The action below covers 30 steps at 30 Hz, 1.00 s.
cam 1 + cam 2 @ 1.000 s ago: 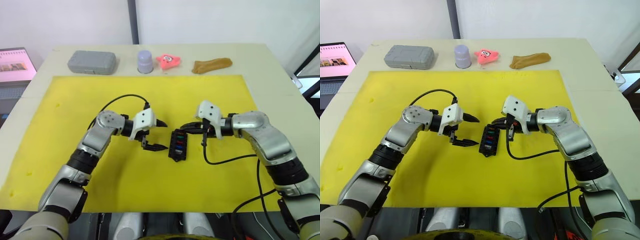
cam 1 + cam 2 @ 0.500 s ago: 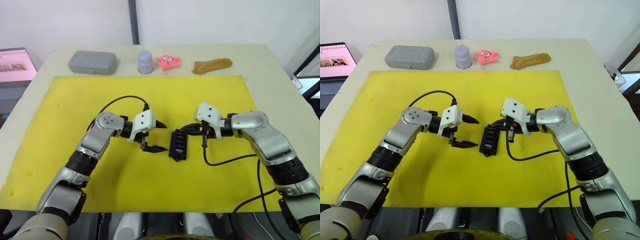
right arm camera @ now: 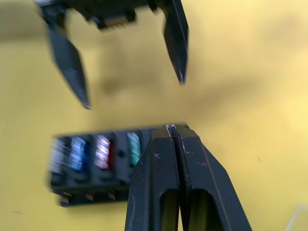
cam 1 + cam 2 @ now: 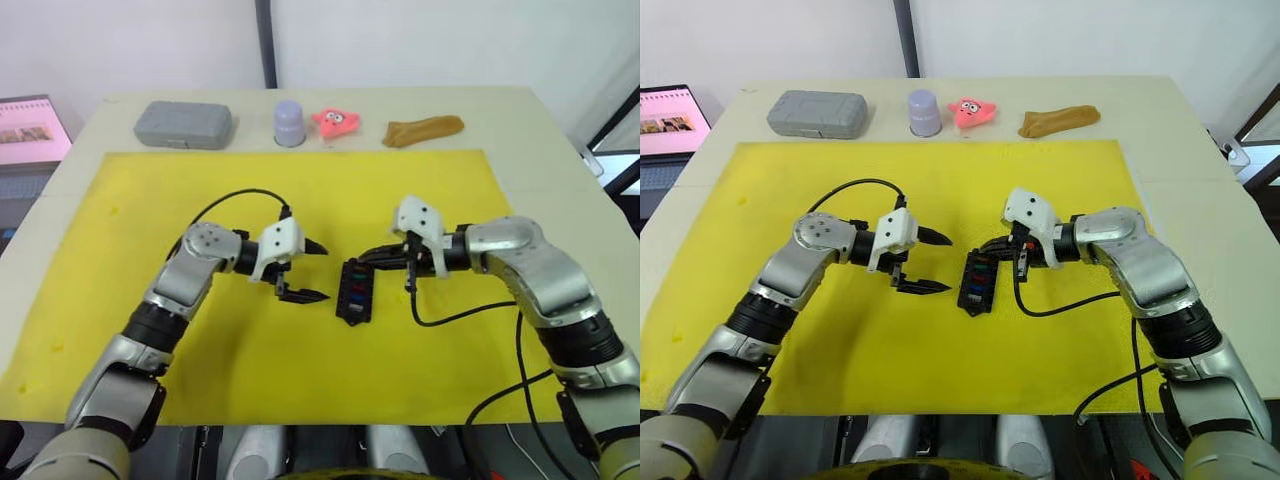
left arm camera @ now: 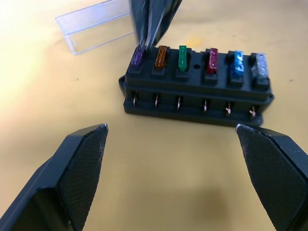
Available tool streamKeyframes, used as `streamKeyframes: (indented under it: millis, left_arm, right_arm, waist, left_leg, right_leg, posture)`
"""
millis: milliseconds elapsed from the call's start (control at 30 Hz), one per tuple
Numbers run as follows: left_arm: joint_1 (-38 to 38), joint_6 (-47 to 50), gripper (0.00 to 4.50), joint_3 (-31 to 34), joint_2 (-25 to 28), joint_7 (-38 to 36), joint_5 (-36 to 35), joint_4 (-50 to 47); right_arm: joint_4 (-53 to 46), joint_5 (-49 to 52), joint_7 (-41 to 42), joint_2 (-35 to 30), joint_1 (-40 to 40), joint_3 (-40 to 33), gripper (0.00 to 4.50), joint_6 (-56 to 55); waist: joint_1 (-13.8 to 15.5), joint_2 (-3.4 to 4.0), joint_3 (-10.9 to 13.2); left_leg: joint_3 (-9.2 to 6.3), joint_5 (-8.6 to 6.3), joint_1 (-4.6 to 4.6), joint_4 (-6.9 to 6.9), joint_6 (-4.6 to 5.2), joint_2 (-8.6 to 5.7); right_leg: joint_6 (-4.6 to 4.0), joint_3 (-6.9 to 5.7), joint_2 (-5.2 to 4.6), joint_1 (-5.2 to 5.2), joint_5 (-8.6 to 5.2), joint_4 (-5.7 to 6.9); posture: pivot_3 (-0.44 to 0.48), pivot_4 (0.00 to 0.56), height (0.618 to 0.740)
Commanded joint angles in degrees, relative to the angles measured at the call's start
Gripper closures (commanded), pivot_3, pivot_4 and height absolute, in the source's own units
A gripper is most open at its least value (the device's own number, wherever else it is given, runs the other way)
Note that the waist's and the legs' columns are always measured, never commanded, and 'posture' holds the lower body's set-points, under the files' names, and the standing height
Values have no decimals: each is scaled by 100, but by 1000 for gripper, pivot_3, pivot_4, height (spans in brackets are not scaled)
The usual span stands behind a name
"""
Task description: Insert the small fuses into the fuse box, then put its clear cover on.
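Note:
The black fuse box point(image 4: 356, 290) lies on the yellow mat point(image 4: 150, 200) between my grippers. Its small fuses stand in one row: purple point(image 5: 138, 56), orange-brown point(image 5: 162, 56), green point(image 5: 183, 57), red point(image 5: 211, 60), blue point(image 5: 237, 63) and grey point(image 5: 260, 65). My right gripper point(image 4: 365, 257) is shut, and its tip rests on the top of the purple fuse at the box's far end. My left gripper point(image 4: 318, 271) hangs open just left of the box, with nothing between its fingers point(image 3: 175, 38). The clear cover point(image 5: 96, 26) lies on the mat just beyond the box, behind the right gripper.
Along the table's far edge stand a grey case point(image 4: 184, 123), a lavender cup point(image 4: 290, 122), a pink star toy point(image 4: 338, 121) and a brown lump point(image 4: 424, 130). A laptop screen point(image 4: 30, 130) sits off the table's left. Black cables loop from both wrists.
My left gripper has eased slightly to the left, still open. The right gripper stays shut at the box's far end.

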Motion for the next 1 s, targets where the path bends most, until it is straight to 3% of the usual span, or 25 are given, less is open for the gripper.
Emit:
streamKeyframes:
  millis: [33,267,367,600,800,1000]
  left_arm:
    - [103,211,0,295,209,-42,-257,-442]
    - [522,875,0,944,954,110,-597,-1192]
    - [922,1400,0,1570,1651,70,-868,-1431]
    - [1588,1666,0,2432,2593,-16,-1177,-1478]
    - [1780,1607,0,2667,2835,-54,-1255,-1213]
    - [1593,1716,0,2247,2161,374,-1407,-1818]
  right_arm:
    - [-362,246,98,-286,-106,-401,4471,74]
    - [-510,260,443,-1347,502,-1114,4471,-298]
    - [-331,202,581,-2006,1064,-1764,3539,-393]
    - [490,53,1076,-2936,2195,-2904,28,-938]
    - [645,8,1154,-3119,2629,-3325,28,-1008]
    - [-138,618,156,-2564,1333,-2353,28,746]
  waist:
    - [5,0,0]
    - [15,-1,1]
    - [4,-1,2]
    - [11,4,5]
    - [3,9,7]
    - [-1,16,9]
  left_leg:
    - [0,0,0,0,0,0]
    - [-2,-2,-4,0,3,-1]
    - [2,-16,-3,-1,28,0]
    - [5,-18,7,-5,33,5]
    - [7,-19,7,-5,33,5]
    - [6,-18,7,-4,31,7]
  right_leg:
    - [0,0,0,0,0,0]
    - [0,0,-2,1,0,-3]
    - [0,1,-2,1,0,-4]
    - [0,3,0,8,0,-5]
    - [0,3,-2,9,0,-6]
    - [0,7,-3,7,0,-4]
  posture:
    - [0,150,740]
    - [0,150,740]
    - [0,150,740]
    - [0,150,740]
    - [0,150,740]
    - [0,150,740]
